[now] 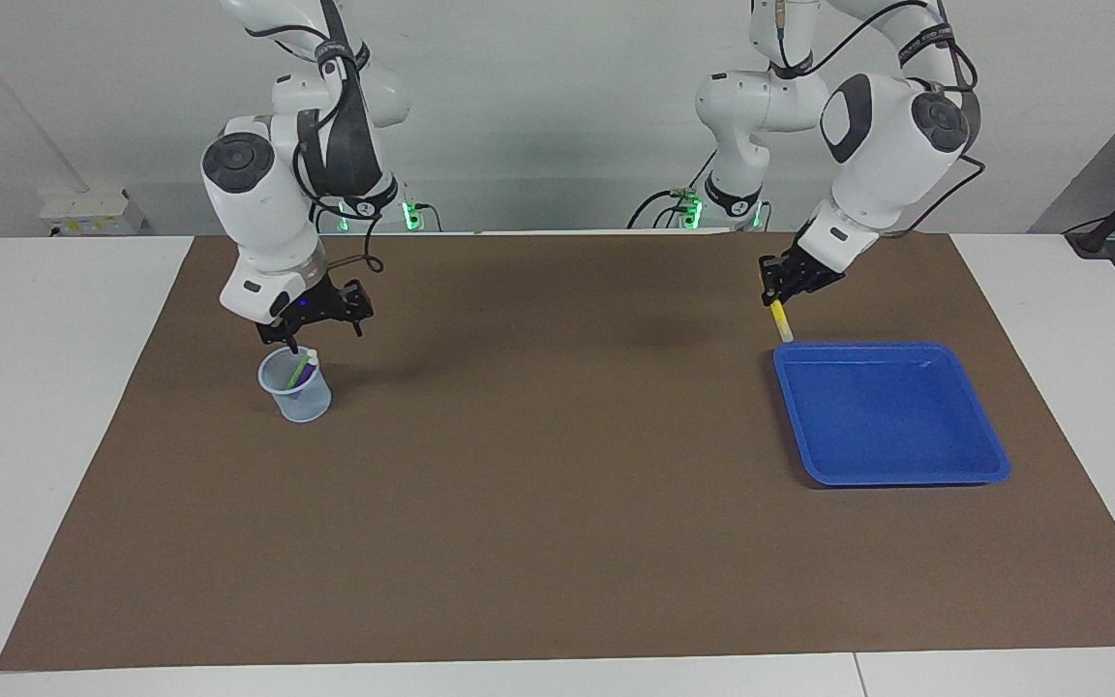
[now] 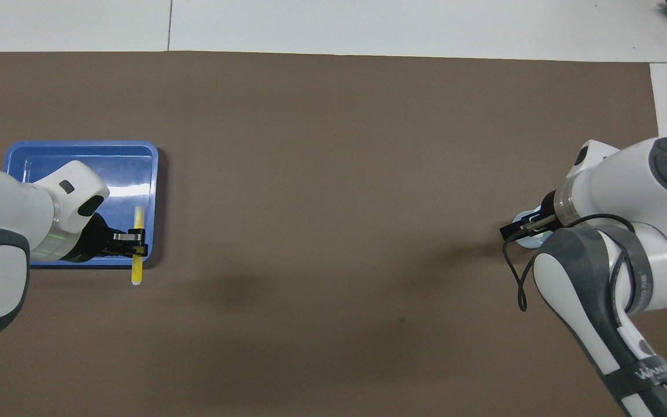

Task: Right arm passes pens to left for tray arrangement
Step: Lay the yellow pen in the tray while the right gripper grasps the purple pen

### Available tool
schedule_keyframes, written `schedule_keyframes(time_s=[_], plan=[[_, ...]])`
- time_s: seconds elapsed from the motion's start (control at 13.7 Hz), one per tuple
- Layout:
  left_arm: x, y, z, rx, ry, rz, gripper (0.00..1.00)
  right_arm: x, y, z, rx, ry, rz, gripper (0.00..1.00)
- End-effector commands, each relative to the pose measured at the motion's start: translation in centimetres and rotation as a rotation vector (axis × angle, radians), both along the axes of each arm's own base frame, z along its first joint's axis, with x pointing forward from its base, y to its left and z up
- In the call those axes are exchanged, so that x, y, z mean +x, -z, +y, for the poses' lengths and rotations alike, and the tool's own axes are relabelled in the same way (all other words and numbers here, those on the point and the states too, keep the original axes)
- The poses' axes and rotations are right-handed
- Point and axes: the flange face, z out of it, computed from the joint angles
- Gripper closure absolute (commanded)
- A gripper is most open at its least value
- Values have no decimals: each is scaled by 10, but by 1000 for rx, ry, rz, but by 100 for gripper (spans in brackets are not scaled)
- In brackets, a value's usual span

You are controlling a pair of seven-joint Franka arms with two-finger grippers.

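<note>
My left gripper is shut on the yellow pen and holds it tilted in the air, over the rim of the bright-blue tray nearest the robots. The overhead view shows the same gripper with the yellow pen crossing the tray's edge. The tray holds no pens. My right gripper hangs just over the pale-blue cup, where the green pen and the purple pen stand. In the overhead view my right gripper hides most of the cup.
A brown mat covers most of the white table. The tray lies at the left arm's end and the cup at the right arm's end. Black cables loop off the right arm's wrist.
</note>
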Motion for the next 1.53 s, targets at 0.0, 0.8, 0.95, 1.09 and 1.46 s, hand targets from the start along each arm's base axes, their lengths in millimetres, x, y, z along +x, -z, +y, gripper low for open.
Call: schedule_keyframes(time_s=[0.0, 0.8, 0.95, 1.09, 1.46], plan=[[11, 20, 20, 36, 43, 3, 100, -9, 17, -20, -13, -70, -8, 7], [55, 112, 56, 82, 50, -49, 100, 0, 44, -45, -7, 76, -19, 17], [60, 125, 57, 84, 47, -61, 100, 1, 45, -46, -6, 78, -15, 26], [66, 138, 60, 85, 55, -67, 100, 1, 45, -46, -4, 81, -12, 38], [72, 158, 89, 113, 89, -79, 100, 4, 43, -49, 0, 87, -13, 54]])
